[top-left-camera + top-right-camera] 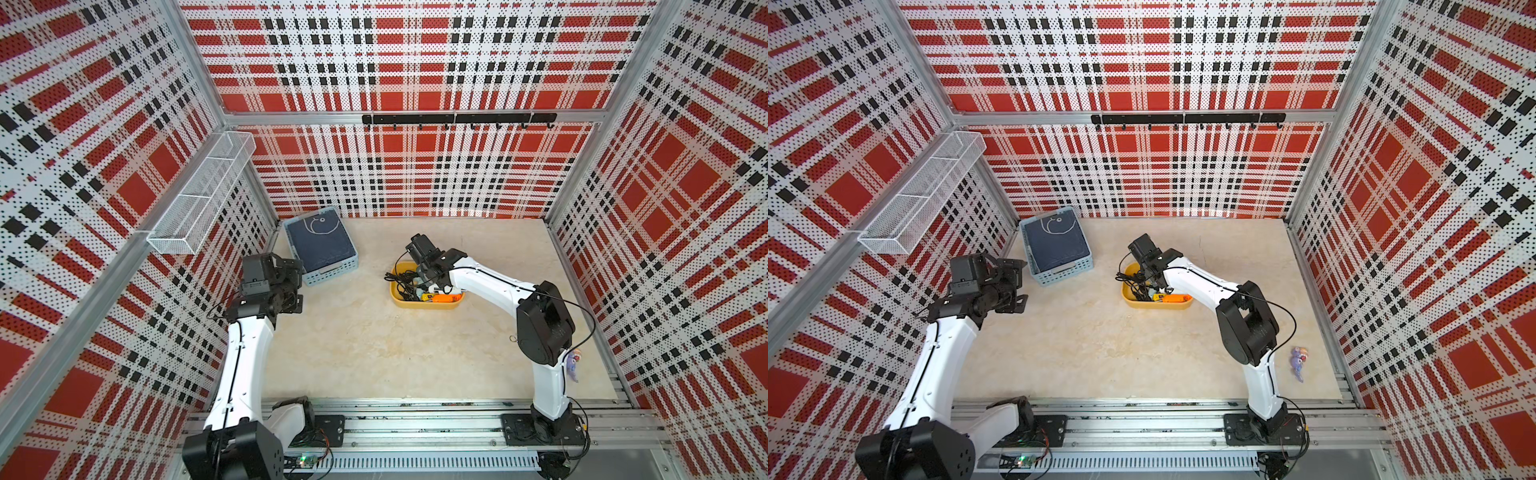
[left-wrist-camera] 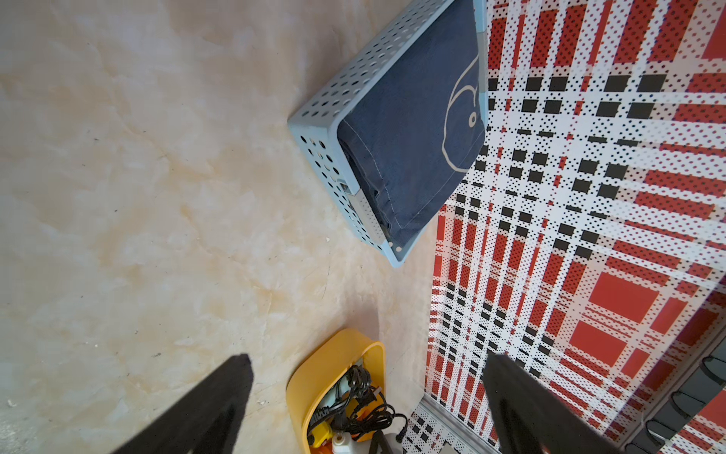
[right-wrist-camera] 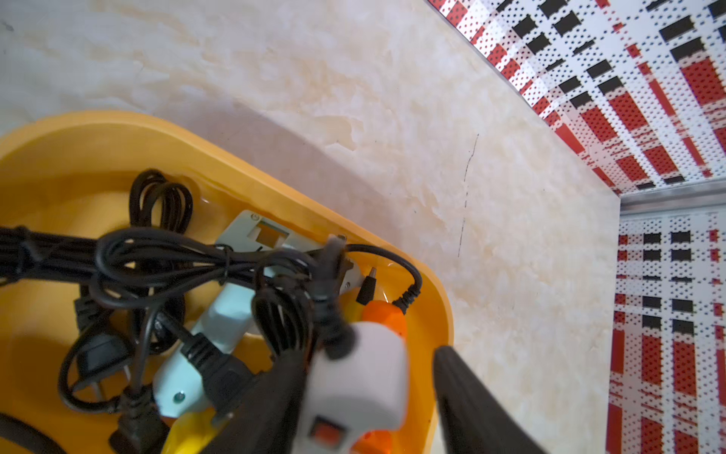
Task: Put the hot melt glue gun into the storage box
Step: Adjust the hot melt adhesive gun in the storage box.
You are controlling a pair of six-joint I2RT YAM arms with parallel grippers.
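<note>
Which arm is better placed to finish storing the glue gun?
Right: the right gripper is above the storage box, fingers astride the white glue gun. The left gripper stands open, away from it.

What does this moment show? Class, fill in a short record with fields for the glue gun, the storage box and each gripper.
glue gun: white and orange, in the storage box among black cords
storage box: yellow tub, on the table
right gripper: above the box, open around the glue gun, gap on one side
left gripper: open, empty, apart from the box
other: blue basket holding dark fabric
</note>
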